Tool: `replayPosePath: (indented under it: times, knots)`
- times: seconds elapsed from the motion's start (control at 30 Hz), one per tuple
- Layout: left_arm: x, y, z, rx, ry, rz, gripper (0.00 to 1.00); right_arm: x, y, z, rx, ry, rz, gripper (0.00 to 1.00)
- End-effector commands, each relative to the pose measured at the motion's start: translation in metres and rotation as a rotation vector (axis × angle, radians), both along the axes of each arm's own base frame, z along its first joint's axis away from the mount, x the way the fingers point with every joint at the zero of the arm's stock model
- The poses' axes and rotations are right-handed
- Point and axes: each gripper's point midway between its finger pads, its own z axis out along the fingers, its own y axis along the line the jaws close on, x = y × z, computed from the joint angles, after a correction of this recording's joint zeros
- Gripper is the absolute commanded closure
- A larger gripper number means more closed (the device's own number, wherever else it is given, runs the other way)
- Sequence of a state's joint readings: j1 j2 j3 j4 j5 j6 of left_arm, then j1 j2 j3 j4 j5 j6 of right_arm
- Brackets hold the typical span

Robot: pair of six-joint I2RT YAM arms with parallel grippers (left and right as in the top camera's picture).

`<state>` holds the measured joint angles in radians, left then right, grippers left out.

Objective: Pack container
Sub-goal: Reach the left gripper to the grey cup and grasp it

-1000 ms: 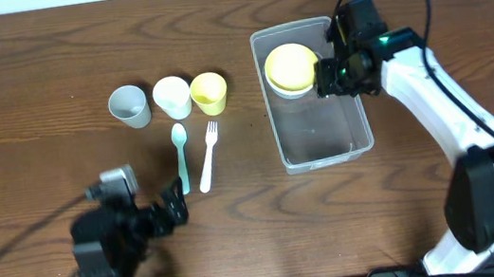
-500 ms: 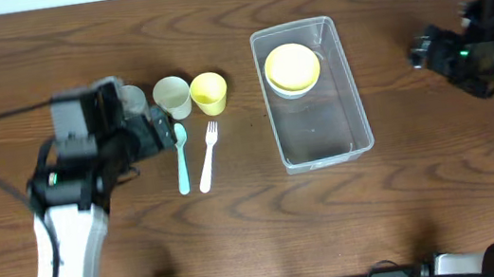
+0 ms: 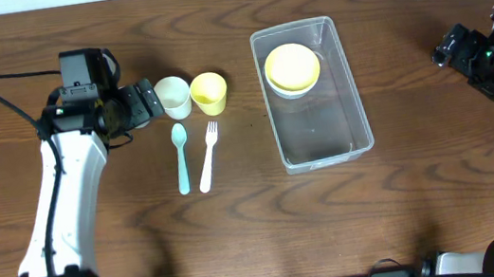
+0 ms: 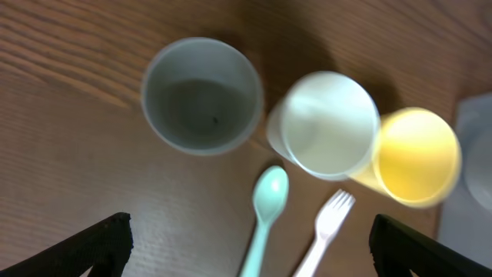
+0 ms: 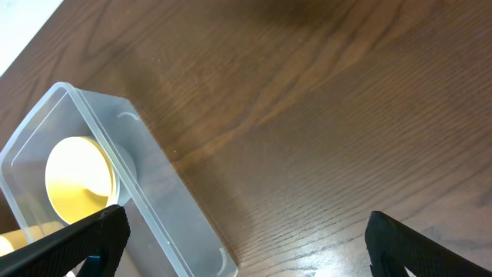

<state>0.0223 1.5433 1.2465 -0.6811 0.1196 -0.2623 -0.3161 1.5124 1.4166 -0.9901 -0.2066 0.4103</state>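
The clear container [image 3: 323,133] stands right of centre and holds a yellow bowl [image 3: 292,66] at its far end. It also shows in the right wrist view [image 5: 165,201] with the bowl [image 5: 77,177]. My left gripper [image 3: 139,105] is open and empty above a grey cup [image 4: 201,96], which the arm hides in the overhead view. A white cup [image 3: 173,97] [image 4: 329,125] and a yellow cup [image 3: 208,90] [image 4: 415,158] stand beside it. My left jaws [image 4: 246,254] are spread wide. My right gripper [image 3: 463,51] [image 5: 246,246] is open and empty, right of the container.
A teal spoon [image 3: 181,157] [image 4: 265,208] and a white fork [image 3: 208,156] [image 4: 327,227] lie side by side in front of the cups. Bare wooden table lies between the cutlery and the container and around the right gripper.
My left arm swung from the table's front edge up to the cups. My right arm drew away from the container to the right, leaving the yellow bowl inside.
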Motion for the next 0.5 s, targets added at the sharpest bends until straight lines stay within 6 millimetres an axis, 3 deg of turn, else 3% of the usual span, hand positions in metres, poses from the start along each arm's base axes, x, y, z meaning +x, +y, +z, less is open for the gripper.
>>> replayPosePath:
  times: [0.0,0.27,0.37,0.47]
  knots:
    - [0.012,0.02,-0.008,0.025,0.011,0.061,0.01,0.0,-0.002,-0.002,0.011,0.007,-0.015,0.01]
    - [0.041,0.054,-0.032,0.012,0.063,0.154,0.03,0.0,-0.002,-0.002,0.011,0.007,-0.015,0.01]
    - [0.055,0.057,-0.037,0.01,0.076,0.156,0.05,0.0,-0.002,-0.002,0.011,0.007,-0.015,0.01]
    - [0.058,0.057,-0.059,0.008,0.128,0.154,0.08,0.0,-0.002,-0.002,0.011,0.007,-0.015,0.01]
